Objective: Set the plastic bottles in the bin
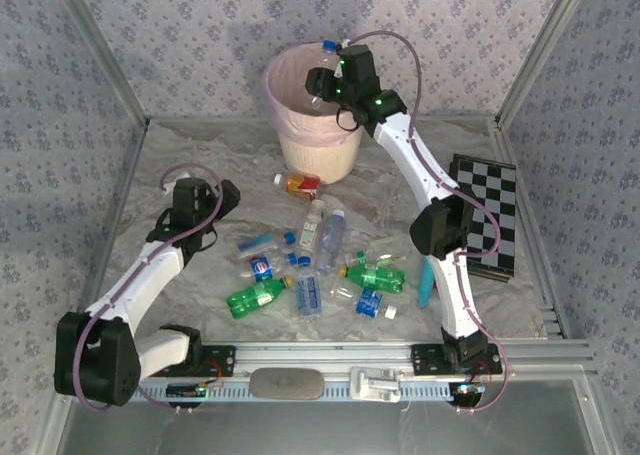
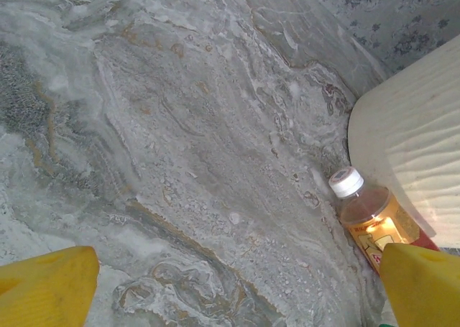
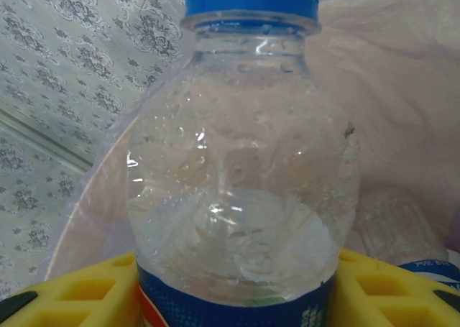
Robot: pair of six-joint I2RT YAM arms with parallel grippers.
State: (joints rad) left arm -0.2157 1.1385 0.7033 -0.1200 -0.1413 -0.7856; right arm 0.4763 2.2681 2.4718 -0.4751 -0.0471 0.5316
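Precariously, right claw (image 3: 233, 259) releases a clear blue-capped plastic bottle (image 3: 241, 162) over the round cream bin (image 1: 320, 150), near its rim; it could bounce out. Left claw (image 2: 230, 255) gapes empty.

Enclosed booth, three sides papered in grey-blue floral wallpaper (image 1: 200, 35): back, left wall (image 1: 50, 125), right wall (image 1: 600, 155). Bare metal frame posts in both back corners, left post (image 1: 100, 50) and right post (image 1: 540, 50), slanting outward toward the top of the overhead view. Tabletop (image 1: 230, 145) covered in grey-white marble pattern with tan veins, slightly rumpled near the back edge. Aluminium rail (image 1: 330, 355) along the near edge, grey glossy panel (image 1: 330, 420) just below. Same wallpaper meeting the tabletop at upper right of the left wrist view. Light even and soft, faint shadows only.
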